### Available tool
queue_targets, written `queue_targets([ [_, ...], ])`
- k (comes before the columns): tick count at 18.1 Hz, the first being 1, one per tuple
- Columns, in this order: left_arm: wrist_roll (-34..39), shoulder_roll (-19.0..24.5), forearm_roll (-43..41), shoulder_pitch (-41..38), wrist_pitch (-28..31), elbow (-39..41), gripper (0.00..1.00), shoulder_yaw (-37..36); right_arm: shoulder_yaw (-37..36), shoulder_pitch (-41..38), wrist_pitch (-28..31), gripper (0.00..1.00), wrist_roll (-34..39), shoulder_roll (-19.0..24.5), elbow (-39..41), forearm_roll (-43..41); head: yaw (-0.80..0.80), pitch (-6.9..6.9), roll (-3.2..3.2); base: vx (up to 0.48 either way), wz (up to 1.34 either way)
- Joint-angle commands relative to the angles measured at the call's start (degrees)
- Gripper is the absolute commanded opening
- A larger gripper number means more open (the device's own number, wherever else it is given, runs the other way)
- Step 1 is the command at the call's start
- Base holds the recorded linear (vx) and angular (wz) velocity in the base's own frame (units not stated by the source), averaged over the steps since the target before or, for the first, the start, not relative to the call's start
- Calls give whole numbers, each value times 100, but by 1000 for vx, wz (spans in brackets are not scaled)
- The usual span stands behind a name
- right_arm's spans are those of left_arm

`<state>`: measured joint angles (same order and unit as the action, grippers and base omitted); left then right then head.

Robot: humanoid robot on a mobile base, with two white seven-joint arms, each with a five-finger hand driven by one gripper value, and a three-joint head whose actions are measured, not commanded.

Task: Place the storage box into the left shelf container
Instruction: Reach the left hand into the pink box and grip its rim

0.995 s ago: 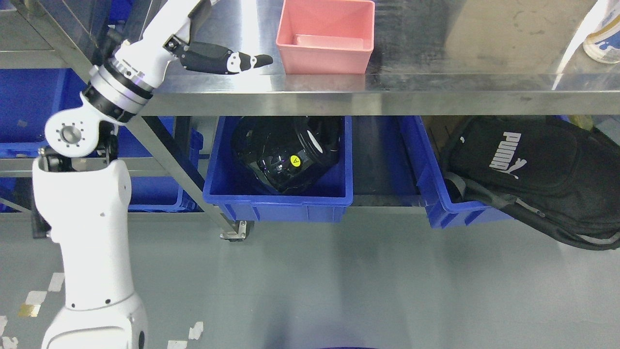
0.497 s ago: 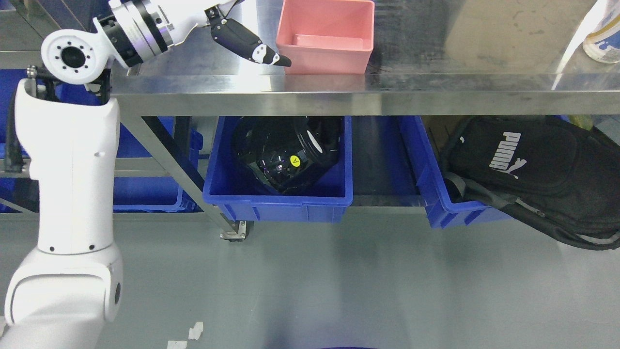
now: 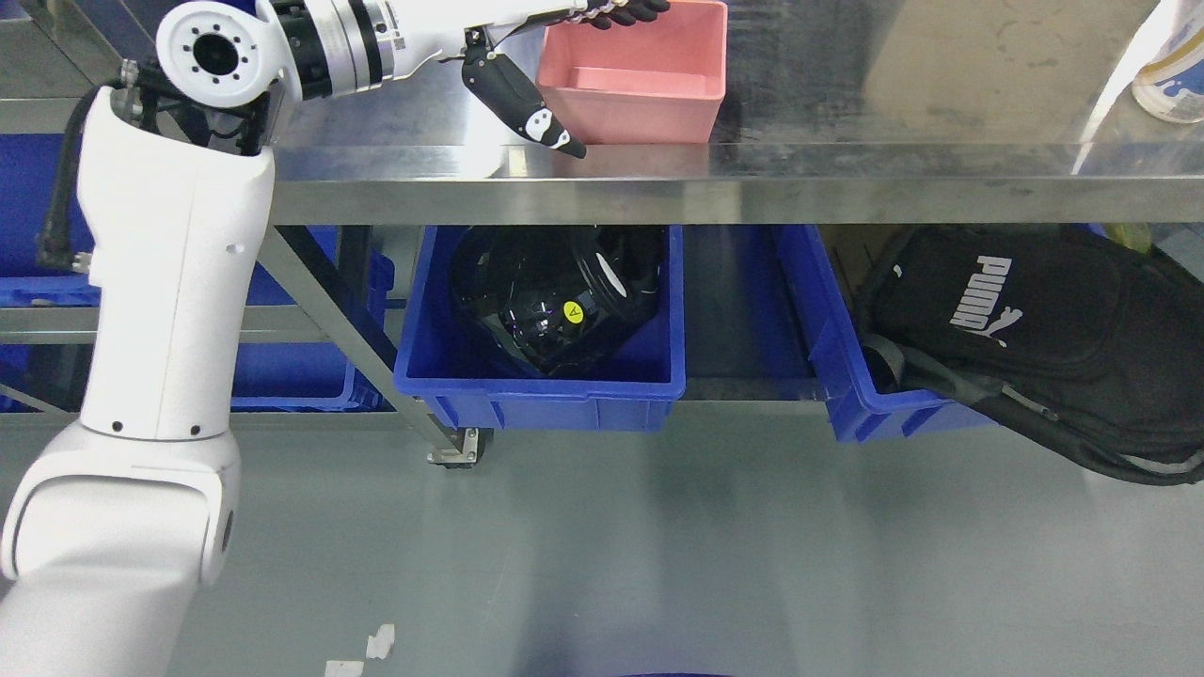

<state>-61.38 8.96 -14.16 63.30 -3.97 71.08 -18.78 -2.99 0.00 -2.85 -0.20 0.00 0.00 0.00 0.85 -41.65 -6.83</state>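
Box [image 3: 632, 80], the pink one, sits on the steel table [image 3: 847, 169], near the front edge. The left hand [image 3: 555, 66] is spread wide around its left corner. The thumb [image 3: 527, 113] points down by the front wall and the fingers [image 3: 625, 9] reach over the top rim. It looks ready to squeeze and lift, but it has not closed yet. Under the table are blue bins: one [image 3: 541, 385] holds a shiny black thing, one [image 3: 865, 395] holds a black bag [image 3: 1044, 320]. One pink box, one bag.
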Motion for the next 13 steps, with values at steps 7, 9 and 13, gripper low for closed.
queue_targets([
  [7,-426,-796,-473,772,54,-1869,84,-548,0,18,-5,100,2,-100,100,-123,0,0,0,0,0],
  [9,-515,-796,-535,772,220,-1870,81,-565,0,27,-5,100,2,-100,100,-123,0,0,0,0,0],
  [13,-612,-782,-588,780,441,-1887,67,-504,0,18,4,100,11,-100,100,-123,0,0,0,0,0],
])
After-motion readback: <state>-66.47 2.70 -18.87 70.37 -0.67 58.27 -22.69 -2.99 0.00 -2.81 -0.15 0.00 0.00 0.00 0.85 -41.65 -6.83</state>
